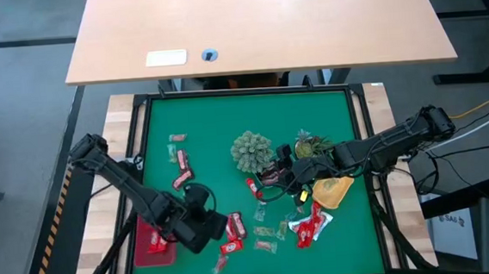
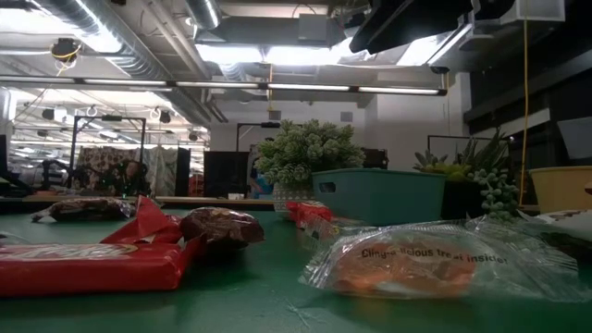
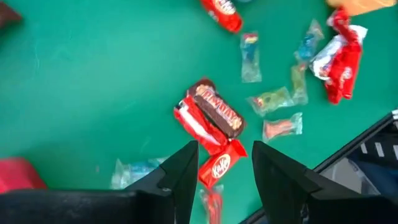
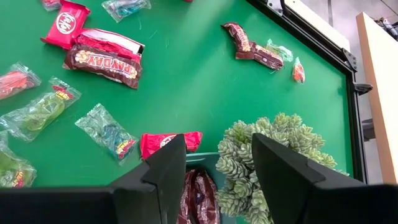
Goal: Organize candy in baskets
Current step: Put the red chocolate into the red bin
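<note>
we've got a few red bars in the red basket [image 1: 153, 250] at the mat's near-left corner, but most candy [image 1: 264, 232] lies loose mid-mat, with our left gripper [image 1: 206, 229] and right gripper [image 1: 292, 175] both empty, fingers apart.

Candy [image 1: 234, 228]: small wrapped pieces, mostly red, some brown or clear, scattered flat across the green mat.
Red basket [image 1: 153, 250]: rectangular, near left corner, holding red pieces.
Yellow basket [image 1: 332, 190]: rounded, right side.
Blue basket [image 2: 377, 194]: beside the plants.
</note>
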`<state>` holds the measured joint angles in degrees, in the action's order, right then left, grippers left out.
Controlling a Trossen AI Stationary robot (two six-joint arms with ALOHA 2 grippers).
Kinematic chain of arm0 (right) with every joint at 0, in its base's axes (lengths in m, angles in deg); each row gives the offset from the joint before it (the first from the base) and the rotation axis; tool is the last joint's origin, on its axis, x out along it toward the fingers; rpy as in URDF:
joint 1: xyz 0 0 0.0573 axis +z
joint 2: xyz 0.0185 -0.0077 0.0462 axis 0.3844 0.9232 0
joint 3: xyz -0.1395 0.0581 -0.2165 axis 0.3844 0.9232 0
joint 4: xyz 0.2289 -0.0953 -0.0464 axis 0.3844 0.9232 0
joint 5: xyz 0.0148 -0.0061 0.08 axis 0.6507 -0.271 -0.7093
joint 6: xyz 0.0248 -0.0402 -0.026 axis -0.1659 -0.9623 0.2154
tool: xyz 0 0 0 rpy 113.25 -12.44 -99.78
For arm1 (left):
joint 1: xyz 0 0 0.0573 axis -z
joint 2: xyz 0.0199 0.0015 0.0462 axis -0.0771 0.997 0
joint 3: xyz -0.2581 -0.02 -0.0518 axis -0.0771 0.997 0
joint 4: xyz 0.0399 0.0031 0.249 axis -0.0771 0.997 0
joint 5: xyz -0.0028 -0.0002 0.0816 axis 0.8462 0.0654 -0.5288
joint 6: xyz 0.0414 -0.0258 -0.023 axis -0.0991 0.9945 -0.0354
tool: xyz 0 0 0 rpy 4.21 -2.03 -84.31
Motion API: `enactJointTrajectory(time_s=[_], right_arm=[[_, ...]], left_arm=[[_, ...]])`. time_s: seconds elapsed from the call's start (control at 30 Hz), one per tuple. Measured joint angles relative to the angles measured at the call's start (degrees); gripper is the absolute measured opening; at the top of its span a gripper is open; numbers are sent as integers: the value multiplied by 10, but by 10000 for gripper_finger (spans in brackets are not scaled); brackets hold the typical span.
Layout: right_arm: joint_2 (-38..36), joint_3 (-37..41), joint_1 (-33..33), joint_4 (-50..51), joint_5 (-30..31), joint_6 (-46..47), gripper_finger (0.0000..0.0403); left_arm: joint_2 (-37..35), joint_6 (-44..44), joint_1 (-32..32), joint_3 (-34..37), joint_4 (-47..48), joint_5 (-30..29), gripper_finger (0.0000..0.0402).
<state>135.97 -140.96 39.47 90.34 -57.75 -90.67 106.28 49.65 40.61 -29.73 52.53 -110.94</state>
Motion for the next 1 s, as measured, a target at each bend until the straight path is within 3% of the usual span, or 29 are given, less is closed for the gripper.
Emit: enactJointTrajectory(time_s=[0.23, 1.0], right_arm=[[0, 0, 0, -1, -1, 0, 184], [0, 0, 0, -1, -2, 0, 184]], left_arm=[[38, 51, -25, 0, -16, 51, 143], [167, 76, -50, 0, -65, 81, 143]])
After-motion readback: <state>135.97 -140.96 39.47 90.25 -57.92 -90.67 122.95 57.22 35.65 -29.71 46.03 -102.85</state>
